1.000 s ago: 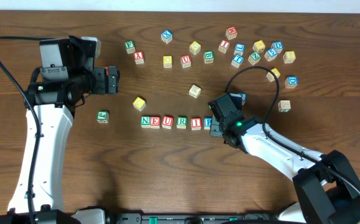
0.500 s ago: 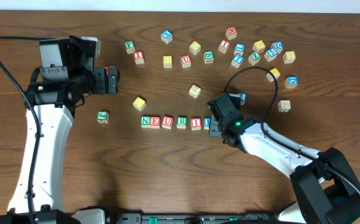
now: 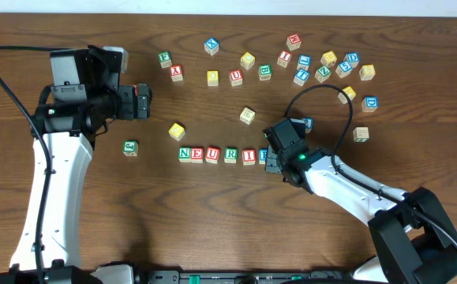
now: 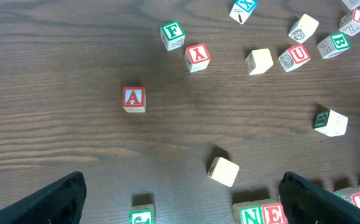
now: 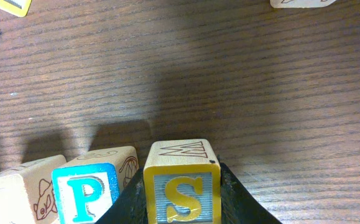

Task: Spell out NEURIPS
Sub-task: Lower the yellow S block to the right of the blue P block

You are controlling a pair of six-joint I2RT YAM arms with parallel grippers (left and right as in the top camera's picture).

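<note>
S cube [image 5: 181,190] pinched in the right jaws at the right end of the word row [image 3: 212,155].
The yellow-lettered S cube stands upright, letter facing the wrist camera, just beside the blue P cube [image 5: 86,190]; contact between the two cannot be told. The word row reads N, E, U, R, I, P, its long axis running left to right across the wooden surface [image 3: 212,221], letter tops pointing to the far edge. The left jaws stand spread wide, holding nothing, beyond the row's left end. Loose cubes [image 3: 323,67] lie scattered farthest back.

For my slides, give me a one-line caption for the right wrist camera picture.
Right gripper clamps the yellow S block right beside the blue P block.
</note>
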